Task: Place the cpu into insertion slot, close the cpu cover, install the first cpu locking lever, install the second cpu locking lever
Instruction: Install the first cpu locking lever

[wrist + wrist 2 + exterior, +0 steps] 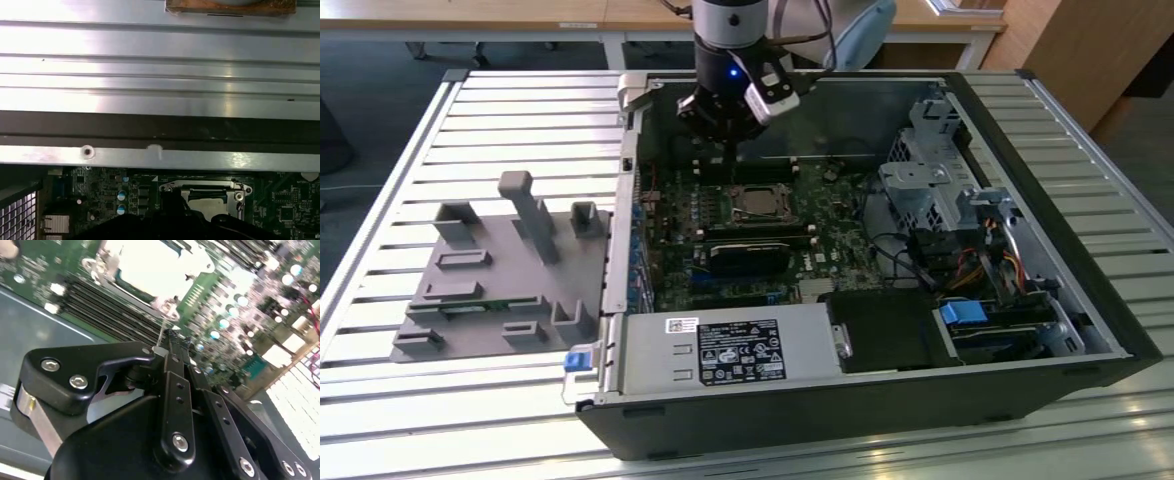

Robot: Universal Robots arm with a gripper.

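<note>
Silver slats of the table (400, 420) run along the near edge of the exterior view and carry everything else. On them lies the open black computer case (854, 410), its side off and its inside facing up. Within it, a grey power supply (727, 350) sits at the near side, a metal drive cage (927, 190) with loose cables stands toward the exterior view's right, and the green motherboard (674, 250) covers the floor between them. To the exterior view's left of the case rests a grey fixture tray (494, 270) with upright posts and shallow recesses; a narrow green-edged strip (480, 307) lies in one recess. On the motherboard a long black block (750, 255) lies just beside the insertion slot (787, 205), on its near side. The cpu cover (761, 189) lies flat over the slot, and through its window shows the pale metal top of the cpu (758, 206), seated in the slot. The arm reaches down from the far side, with the gripper (727, 150) hanging low over the board just beyond the slot. In the second wrist view its black fingertips (175, 355) are pressed together, and a thin silvery locking lever (162, 332) runs from the corner of the cover to the tips and meets them there; whether the wire is clamped between them I cannot tell.
</note>
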